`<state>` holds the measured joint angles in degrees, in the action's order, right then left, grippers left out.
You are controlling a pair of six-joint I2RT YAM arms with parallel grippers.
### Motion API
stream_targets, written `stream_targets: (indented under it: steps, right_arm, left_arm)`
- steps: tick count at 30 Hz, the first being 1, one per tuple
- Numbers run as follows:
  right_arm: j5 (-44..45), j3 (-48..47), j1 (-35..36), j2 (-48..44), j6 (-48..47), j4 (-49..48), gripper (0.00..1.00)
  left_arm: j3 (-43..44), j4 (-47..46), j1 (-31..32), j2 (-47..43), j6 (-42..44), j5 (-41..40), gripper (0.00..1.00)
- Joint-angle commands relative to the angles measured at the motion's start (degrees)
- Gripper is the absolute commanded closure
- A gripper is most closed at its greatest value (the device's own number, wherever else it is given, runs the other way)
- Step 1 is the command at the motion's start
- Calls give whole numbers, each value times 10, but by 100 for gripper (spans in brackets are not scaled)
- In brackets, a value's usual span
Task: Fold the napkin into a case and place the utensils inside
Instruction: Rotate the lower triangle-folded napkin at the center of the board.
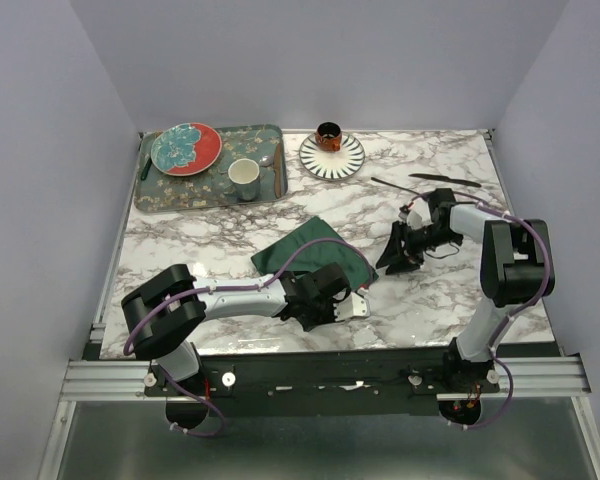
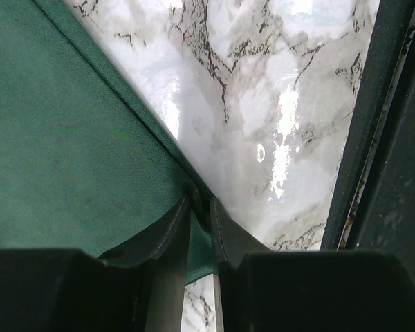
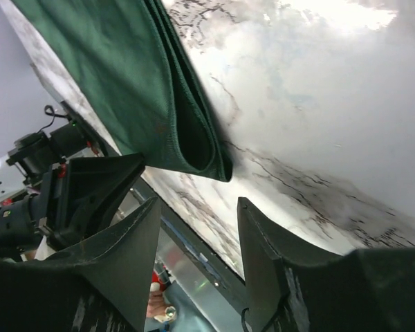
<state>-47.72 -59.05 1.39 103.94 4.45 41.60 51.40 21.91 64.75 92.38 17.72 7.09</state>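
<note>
Green napkin [image 1: 305, 250] is lying folded at the middle of the marble table [image 1: 230, 240]. Left end effector [image 2: 199, 207] is straddling its near right corner, fingers only slightly parted, with cloth between them. Right end effector [image 3: 198, 200] is gaping wide and empty just beside the napkin's folded edge. Black fork [image 1: 392, 185] and knife [image 1: 445, 179] are lying by the far right edge.

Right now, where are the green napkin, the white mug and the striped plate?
Green napkin [image 1: 305, 250], overhead view, middle of the folded cloth.
White mug [image 1: 245, 186], overhead view, its side wall.
Striped plate [image 1: 342, 162], overhead view, bare rim on the near side.
</note>
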Motion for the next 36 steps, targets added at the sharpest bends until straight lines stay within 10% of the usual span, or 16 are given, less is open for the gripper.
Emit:
stream_targets:
  steps: [1, 23, 36]
  right_arm:
    - [-37, -19, 1, 14, 14, -19, 45]
    - [41, -72, 61, 57, -4, -4, 56]
    - [52, -92, 68, 45, -20, 46, 99]
  left_arm:
    - [-4, 1, 4, -8, 4, 4, 71]
    - [0, -4, 4, 2, 11, 10, 70]
    - [1, -2, 5, 2, 7, 6, 72]
